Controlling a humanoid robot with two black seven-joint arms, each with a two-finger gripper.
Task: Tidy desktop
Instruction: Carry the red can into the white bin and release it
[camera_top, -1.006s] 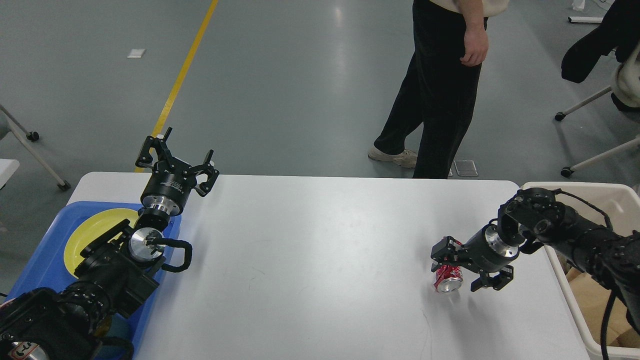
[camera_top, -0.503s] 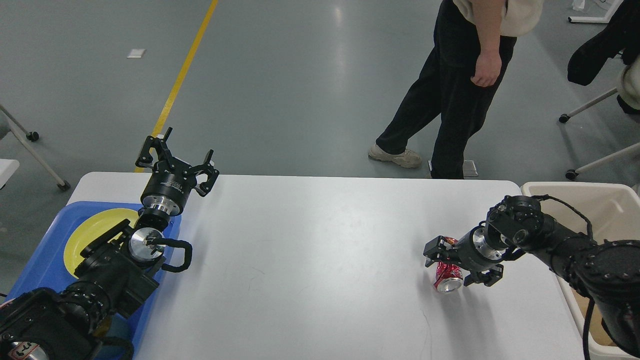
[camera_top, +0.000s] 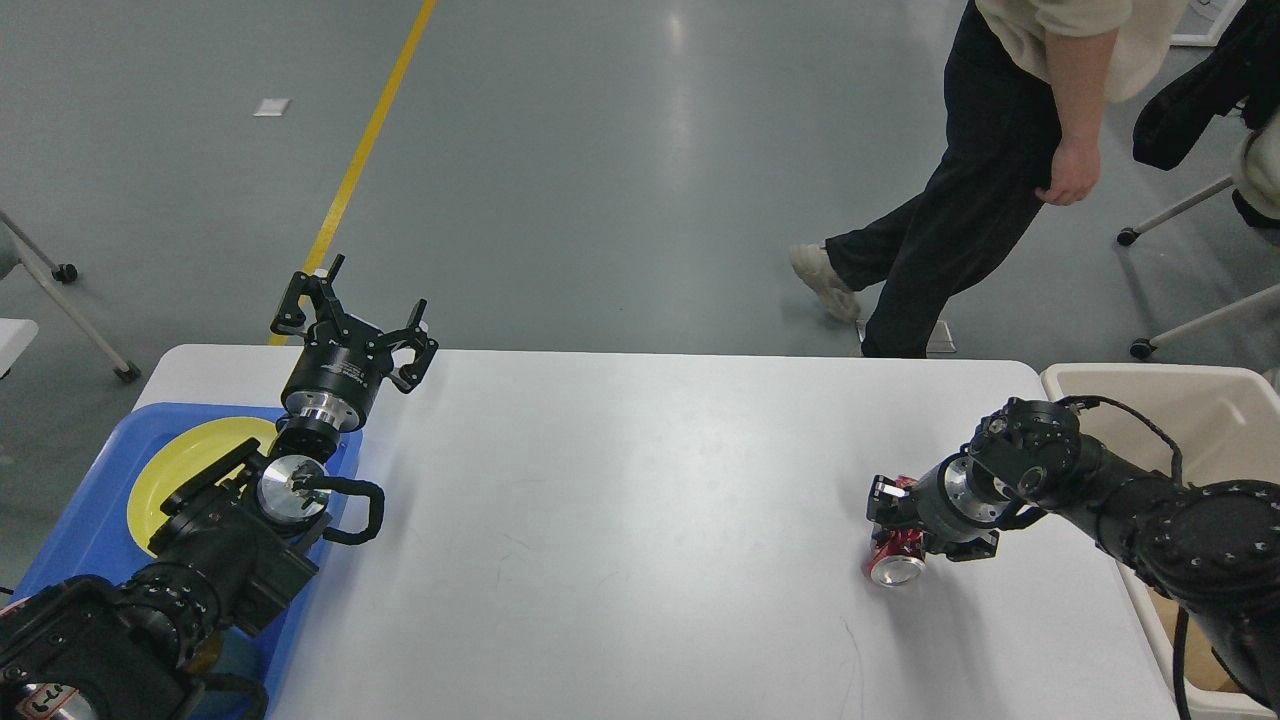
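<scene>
Red and crushed, a can (camera_top: 897, 556) is clamped between the closed fingers of the right gripper (camera_top: 908, 527) on the desktop (camera_top: 620, 520), presumably for the beige bin (camera_top: 1150, 385) alongside, while the left gripper (camera_top: 352, 322) is held spread and empty.

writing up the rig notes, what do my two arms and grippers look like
Both arms are matte black with thick ribbed joints and a polished silver wrist ring behind each gripper. The left gripper has two skeletal black linkage fingers; a black cable loops beside its wrist. The right gripper is black too, with a thin cable arching over its forearm.
</scene>
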